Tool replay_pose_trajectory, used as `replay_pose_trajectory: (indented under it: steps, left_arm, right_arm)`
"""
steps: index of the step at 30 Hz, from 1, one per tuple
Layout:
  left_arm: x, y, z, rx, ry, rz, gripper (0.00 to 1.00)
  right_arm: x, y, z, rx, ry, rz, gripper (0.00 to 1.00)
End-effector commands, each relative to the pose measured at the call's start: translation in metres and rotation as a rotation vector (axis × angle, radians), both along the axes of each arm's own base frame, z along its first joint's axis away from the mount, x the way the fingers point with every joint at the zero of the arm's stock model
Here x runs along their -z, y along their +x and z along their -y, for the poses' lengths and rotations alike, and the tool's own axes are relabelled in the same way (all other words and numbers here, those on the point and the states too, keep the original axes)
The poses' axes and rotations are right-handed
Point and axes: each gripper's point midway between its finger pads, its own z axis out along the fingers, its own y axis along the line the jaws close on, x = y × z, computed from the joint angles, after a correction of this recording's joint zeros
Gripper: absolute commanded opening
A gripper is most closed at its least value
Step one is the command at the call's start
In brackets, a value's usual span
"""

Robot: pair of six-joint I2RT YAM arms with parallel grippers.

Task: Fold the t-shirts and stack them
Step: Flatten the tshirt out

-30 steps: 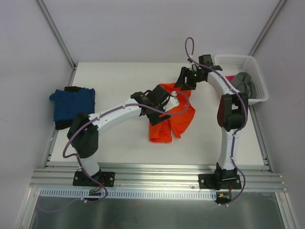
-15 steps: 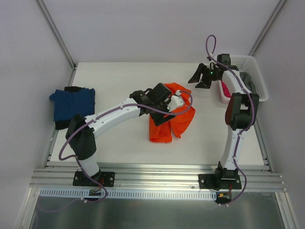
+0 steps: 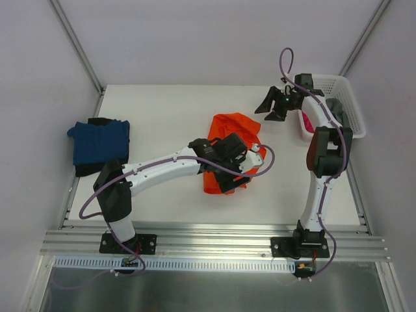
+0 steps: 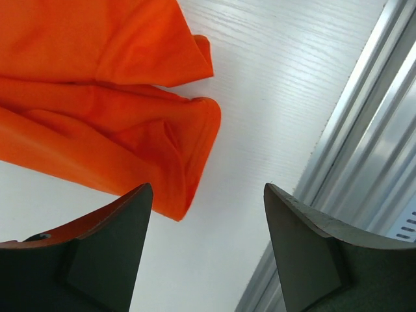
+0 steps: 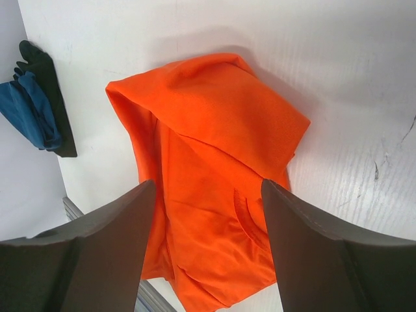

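Left pincer (image 4: 208, 253) wide, empty, raised over surface (image 4: 273, 97). Orange t-shirt (image 4: 97, 97) lies crumpled, its hem corner just ahead of one finger, probably lining up a corner grab for folding. Right pincer (image 5: 208, 247) wide, empty, raised clear, shirt off to one side.

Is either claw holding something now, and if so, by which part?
Nothing is held. The left claw is open over an edge of the orange shirt, and the right claw is open, well away from it.
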Motion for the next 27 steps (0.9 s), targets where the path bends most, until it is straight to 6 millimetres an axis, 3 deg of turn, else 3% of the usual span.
replay_pose_trajectory:
  steps: [1,6,10,14,19,24,27]
  left_arm:
    - [0.005,-0.02,-0.006,-0.041,-0.002,-0.093,0.71]
    - [0.029,-0.034,-0.015,-0.039,0.038,-0.177,0.72]
    - [0.043,-0.039,-0.005,-0.038,0.036,-0.237,0.7]
    - [0.05,-0.035,0.006,-0.012,0.037,-0.248,0.67]
    - [0.069,-0.022,0.013,-0.031,0.062,-0.275,0.66]
    - [0.078,0.009,0.014,-0.06,0.091,-0.205,0.66]
    - [0.067,0.028,0.019,-0.061,0.078,-0.132,0.63]
  right_arm:
    - [-0.034,-0.006,0.009,0.013,0.032,0.05,0.7]
    - [-0.042,-0.006,0.015,0.024,0.026,0.073,0.7]
    - [-0.051,-0.007,0.016,0.031,0.024,0.096,0.71]
    - [-0.048,-0.011,0.015,0.025,0.034,0.08,0.71]
    - [-0.045,-0.012,0.016,0.029,0.029,0.073,0.71]
    - [-0.046,-0.018,0.016,0.024,0.018,0.075,0.71]
    - [-0.044,-0.021,0.018,0.021,0.002,0.074,0.71]
